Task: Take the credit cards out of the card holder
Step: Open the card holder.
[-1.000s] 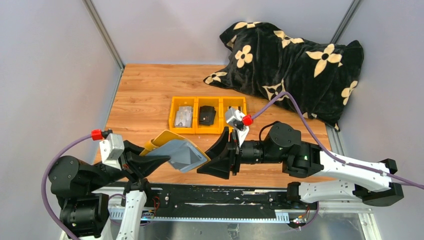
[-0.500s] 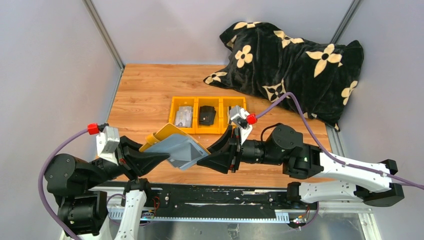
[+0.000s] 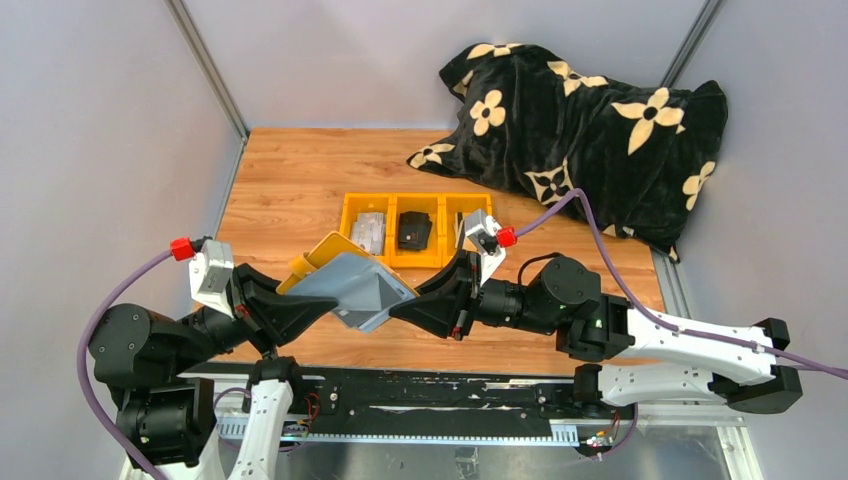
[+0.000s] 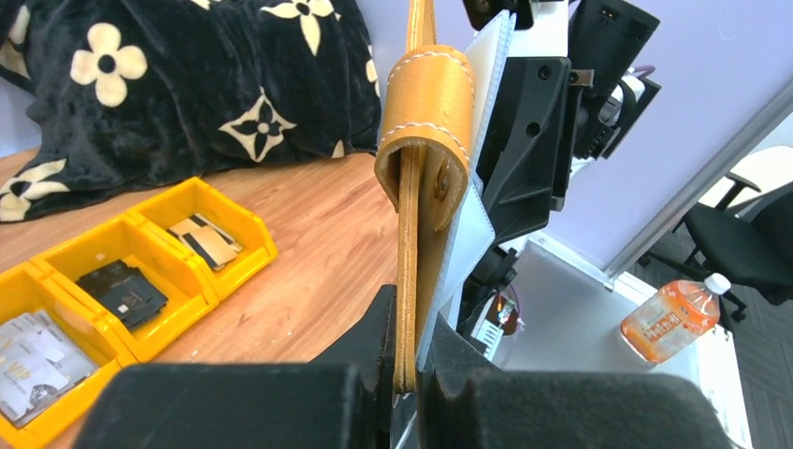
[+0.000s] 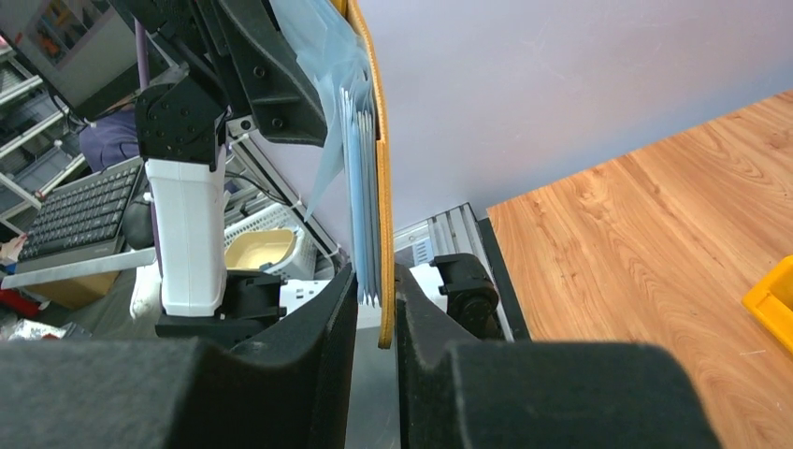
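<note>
Currently: one left gripper (image 3: 318,306), clenched on one card holder (image 3: 360,290), which is raised open on the near side of the three-compartment tray (image 3: 344,232). Credit cards (image 5: 363,187): stacked edges inside the holder, count unreadable. One right gripper (image 5: 376,299), fingers flanking the holder's right edge; whether it grasps cannot be told.

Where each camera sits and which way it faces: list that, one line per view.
Top external: above and behind the bases, looking down on the table; both arms show, left tool and right tool both at the card holder.
Left wrist: on the left arm, looking along its own fingers toward the right arm.
Right wrist: on the right arm, looking along its fingers toward the left arm.
Shared: all three show the card holder.
</note>
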Available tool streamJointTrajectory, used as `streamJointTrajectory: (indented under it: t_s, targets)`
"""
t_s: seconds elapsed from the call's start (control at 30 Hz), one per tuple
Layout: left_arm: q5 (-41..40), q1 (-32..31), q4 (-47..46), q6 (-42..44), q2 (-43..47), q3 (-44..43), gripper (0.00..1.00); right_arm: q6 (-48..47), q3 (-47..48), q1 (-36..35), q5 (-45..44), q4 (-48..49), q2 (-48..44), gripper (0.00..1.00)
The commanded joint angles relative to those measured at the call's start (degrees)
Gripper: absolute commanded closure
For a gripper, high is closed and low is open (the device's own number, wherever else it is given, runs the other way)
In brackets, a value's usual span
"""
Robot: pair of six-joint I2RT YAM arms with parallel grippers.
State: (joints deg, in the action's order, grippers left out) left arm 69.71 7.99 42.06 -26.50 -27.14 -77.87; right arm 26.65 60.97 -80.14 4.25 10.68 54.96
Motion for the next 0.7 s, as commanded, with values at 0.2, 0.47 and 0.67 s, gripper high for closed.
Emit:
streamJointTrajectory:
  t_s: [0.2, 0.47, 0.67]
  targets:
    - [1.9, 0.5, 0.3, -11.2, 0.0, 0.4, 1.00, 3.1, -2.1, -0.8, -8.3, 6.8, 0.4, 0.75]
    - [2.5, 0.4, 0.3, -14.1, -0.8, -0.4, 1.00, 3.1, -3.0, -0.8, -8.9, 8.0, 1.0, 0.71]
    - [2.2, 0.5, -0.5, -16.7, -1.1, -0.8, 1.00, 3.0, -5.1, -0.8, -8.5, 10.9, 0.8, 0.66]
